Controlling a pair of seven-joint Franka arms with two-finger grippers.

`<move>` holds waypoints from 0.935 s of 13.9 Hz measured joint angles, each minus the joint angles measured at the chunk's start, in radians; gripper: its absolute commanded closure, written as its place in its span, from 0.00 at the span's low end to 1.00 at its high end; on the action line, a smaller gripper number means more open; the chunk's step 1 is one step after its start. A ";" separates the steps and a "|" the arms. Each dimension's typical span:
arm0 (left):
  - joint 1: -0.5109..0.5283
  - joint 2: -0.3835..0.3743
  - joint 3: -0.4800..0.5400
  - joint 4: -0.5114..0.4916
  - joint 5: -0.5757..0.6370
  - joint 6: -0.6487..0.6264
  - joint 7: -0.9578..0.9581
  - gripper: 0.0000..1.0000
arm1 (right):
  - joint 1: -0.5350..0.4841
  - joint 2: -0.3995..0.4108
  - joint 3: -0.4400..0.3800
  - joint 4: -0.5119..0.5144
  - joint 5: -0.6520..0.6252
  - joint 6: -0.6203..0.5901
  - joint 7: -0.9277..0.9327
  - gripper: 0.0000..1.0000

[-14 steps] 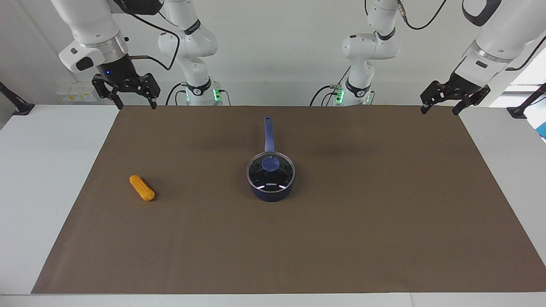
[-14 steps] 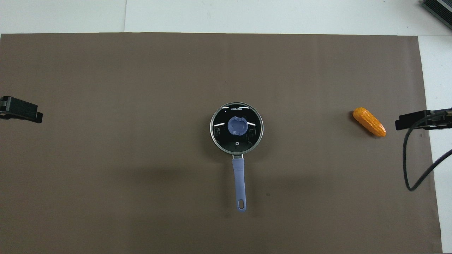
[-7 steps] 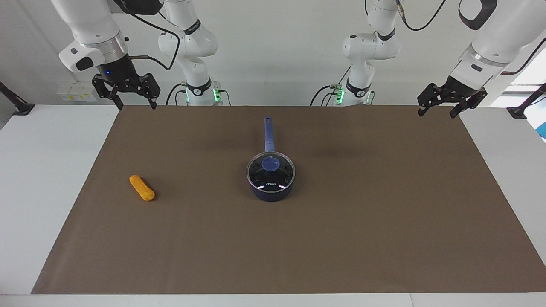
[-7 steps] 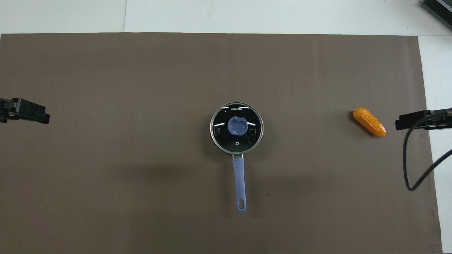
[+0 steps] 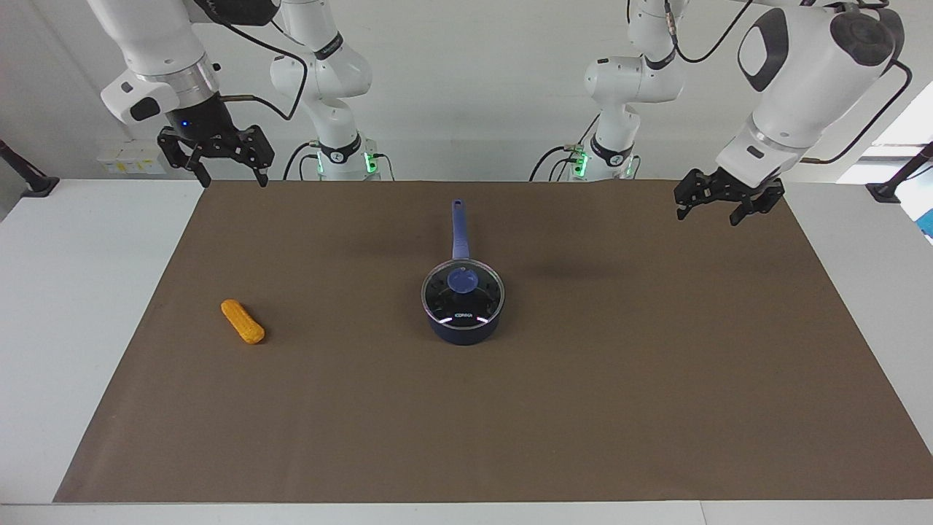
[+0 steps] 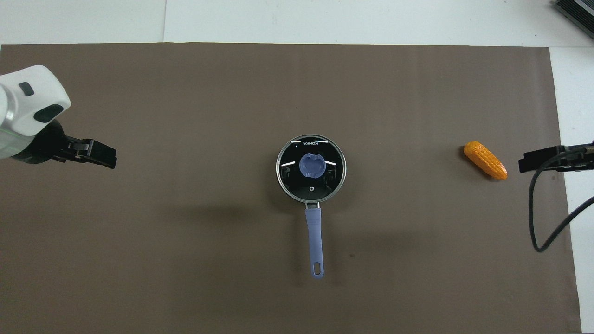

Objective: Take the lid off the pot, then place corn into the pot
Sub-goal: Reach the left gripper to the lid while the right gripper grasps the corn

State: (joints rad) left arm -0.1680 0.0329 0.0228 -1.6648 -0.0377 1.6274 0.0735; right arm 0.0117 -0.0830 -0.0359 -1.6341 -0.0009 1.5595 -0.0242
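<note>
- Facing view: the lid (image 5: pixel 463 293) is sitting on the pot (image 5: pixel 463 326) mid-counter (image 5: pixel 656 379), so nothing is done yet. The corn (image 5: pixel 243 321) is lying toward the right arm's end. The left pincer (image 5: pixel 717 205) is hanging spread over the mat; the right pincer (image 5: pixel 227 171), spread, is waiting over the counter's edge.
- Overhead view: the lid (image 6: pixel 311 169) is covering the pot; the corn (image 6: pixel 485 160) is lying well apart. Lifting and loading are both remaining.
</note>
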 measured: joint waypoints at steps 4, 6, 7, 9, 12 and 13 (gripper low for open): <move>-0.107 0.008 -0.003 -0.101 0.000 0.159 -0.010 0.00 | -0.002 0.004 -0.001 -0.022 0.000 0.057 -0.005 0.00; -0.159 0.025 -0.004 -0.115 0.000 0.213 -0.056 0.00 | -0.005 0.025 -0.001 -0.070 0.000 0.154 -0.048 0.00; -0.190 0.038 -0.005 -0.117 0.000 0.241 -0.096 0.00 | -0.009 0.053 -0.003 -0.093 -0.001 0.208 -0.097 0.00; -0.253 0.067 -0.006 -0.118 0.000 0.284 -0.183 0.00 | -0.032 0.134 -0.004 -0.116 -0.001 0.315 -0.205 0.00; -0.348 0.124 -0.007 -0.114 0.000 0.353 -0.352 0.00 | -0.058 0.271 -0.007 -0.126 -0.001 0.451 -0.374 0.00; -0.378 0.144 -0.007 -0.103 0.000 0.366 -0.410 0.00 | -0.062 0.307 -0.008 -0.137 -0.002 0.495 -0.457 0.00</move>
State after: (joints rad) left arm -0.5457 0.1772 0.0160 -1.7680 -0.0380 1.9929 -0.3361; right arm -0.0506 0.2239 -0.0439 -1.7707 -0.0027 2.0548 -0.4815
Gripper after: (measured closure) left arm 0.000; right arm 0.000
